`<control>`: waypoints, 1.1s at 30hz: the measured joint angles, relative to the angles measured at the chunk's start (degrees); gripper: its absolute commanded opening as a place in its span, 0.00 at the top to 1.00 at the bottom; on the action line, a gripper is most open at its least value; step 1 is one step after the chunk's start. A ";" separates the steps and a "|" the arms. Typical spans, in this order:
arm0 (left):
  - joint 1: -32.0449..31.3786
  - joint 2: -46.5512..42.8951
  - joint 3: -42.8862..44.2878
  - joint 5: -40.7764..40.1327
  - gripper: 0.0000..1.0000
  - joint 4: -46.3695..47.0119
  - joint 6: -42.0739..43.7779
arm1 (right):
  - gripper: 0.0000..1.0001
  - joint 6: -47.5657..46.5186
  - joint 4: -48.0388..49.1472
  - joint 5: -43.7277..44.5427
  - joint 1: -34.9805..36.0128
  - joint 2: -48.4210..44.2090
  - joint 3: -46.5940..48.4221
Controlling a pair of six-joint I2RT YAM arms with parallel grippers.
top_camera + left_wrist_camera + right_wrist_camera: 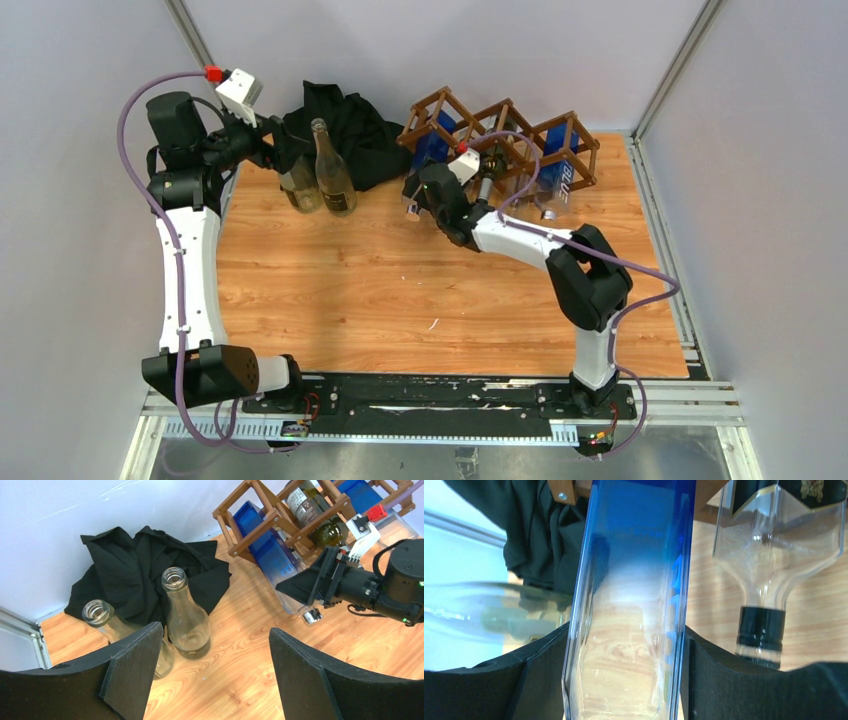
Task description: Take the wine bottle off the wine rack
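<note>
Bearing wine rack (508,104), wood-grain table (400,290), pale walls (450,40)

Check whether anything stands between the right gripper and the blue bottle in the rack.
Nothing visible does: the jaws of the right gripper sit against both sides of the blue-tinted clear glass bottle, which slopes out of the dark brown wooden lattice rack.
</note>
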 measured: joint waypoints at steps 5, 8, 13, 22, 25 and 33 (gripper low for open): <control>-0.02 0.00 0.00 1.40 0.12 0.20 0.20 | 1.00 -0.50 1.44 -0.94 1.29 -5.66 -6.03; -1.16 0.00 -0.04 1.33 0.09 -0.20 2.29 | 1.00 -0.28 2.23 -2.01 1.31 -9.88 -10.01; -5.31 -0.76 -0.87 0.24 0.06 -2.91 8.13 | 1.00 0.44 3.30 -3.82 1.64 -14.60 -15.50; -11.06 -3.32 -1.88 -2.93 0.04 -11.85 25.62 | 1.00 1.60 2.51 -6.16 3.17 -23.67 -23.39; -11.78 -3.41 -1.79 -3.93 0.03 -13.20 29.57 | 1.00 1.86 2.54 -6.60 3.28 -24.52 -24.20; -16.85 -7.21 -3.13 -9.49 0.02 -17.97 45.09 | 1.00 2.16 0.24 -11.26 3.67 -31.50 -29.53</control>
